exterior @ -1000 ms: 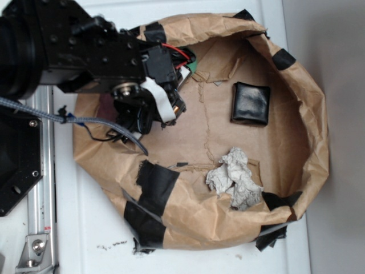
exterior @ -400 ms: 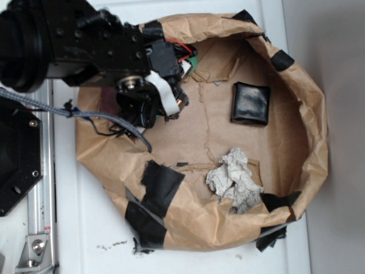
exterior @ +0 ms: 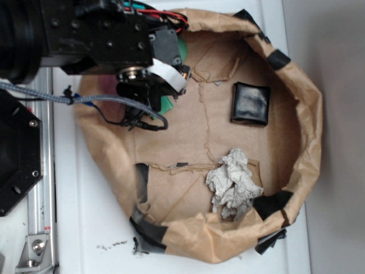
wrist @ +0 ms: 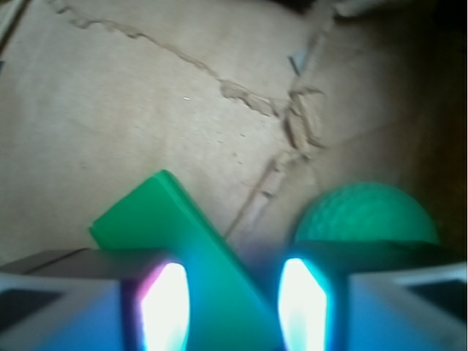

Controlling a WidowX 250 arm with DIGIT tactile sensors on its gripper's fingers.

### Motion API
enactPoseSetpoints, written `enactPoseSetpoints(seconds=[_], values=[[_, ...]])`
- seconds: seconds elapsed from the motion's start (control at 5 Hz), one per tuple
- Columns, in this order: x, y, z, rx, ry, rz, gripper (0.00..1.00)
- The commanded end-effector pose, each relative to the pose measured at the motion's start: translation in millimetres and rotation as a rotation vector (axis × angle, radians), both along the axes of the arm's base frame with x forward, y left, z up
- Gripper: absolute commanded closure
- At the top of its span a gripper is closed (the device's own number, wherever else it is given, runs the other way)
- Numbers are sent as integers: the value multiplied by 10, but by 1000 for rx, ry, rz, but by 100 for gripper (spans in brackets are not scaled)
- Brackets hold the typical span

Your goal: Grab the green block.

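Observation:
The green block (wrist: pixel 175 219) is a flat green slab lying aslant on the brown paper floor. It runs from the upper left down between my two fingers. In the exterior view only a green corner (exterior: pixel 166 104) shows below the wrist. My gripper (wrist: pixel 234 292) is open, low over the block. The left finger (wrist: pixel 164 307) overlaps the block's edge, and the right finger (wrist: pixel 303 303) stands a little apart from it. In the exterior view the gripper (exterior: pixel 155 94) sits at the bag's far left, its fingertips hidden under the arm.
A round dimpled green ball (wrist: pixel 362 216) lies just beyond the right finger; in the exterior view it (exterior: pixel 181 52) peeks out beside the wrist. A black square pad (exterior: pixel 251 103) and a crumpled grey paper wad (exterior: pixel 232 184) lie inside the brown paper bag (exterior: pixel 311 114).
The arm has moved toward the top of the exterior view. The block's green corner now shows below the wrist. The bag's near-left rim has shifted and flattened.

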State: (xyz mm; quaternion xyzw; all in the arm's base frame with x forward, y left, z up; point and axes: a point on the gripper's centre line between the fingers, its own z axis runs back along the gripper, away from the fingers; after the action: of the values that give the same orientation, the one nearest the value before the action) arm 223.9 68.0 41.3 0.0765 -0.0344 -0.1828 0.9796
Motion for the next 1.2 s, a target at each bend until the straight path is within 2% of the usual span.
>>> enactPoseSetpoints(seconds=[0.0,0.2,0.4,0.6,0.8,1.0], values=[[80,-108,325,16,-79,89,100],[91,-129,423,12,-107,94,100],[110,-168,432,5,-107,91,100],[73,-211,413,13,-118,20,3],[14,-285,282,31,-121,-180,0],[15,-318,106,63,-98,-334,0]])
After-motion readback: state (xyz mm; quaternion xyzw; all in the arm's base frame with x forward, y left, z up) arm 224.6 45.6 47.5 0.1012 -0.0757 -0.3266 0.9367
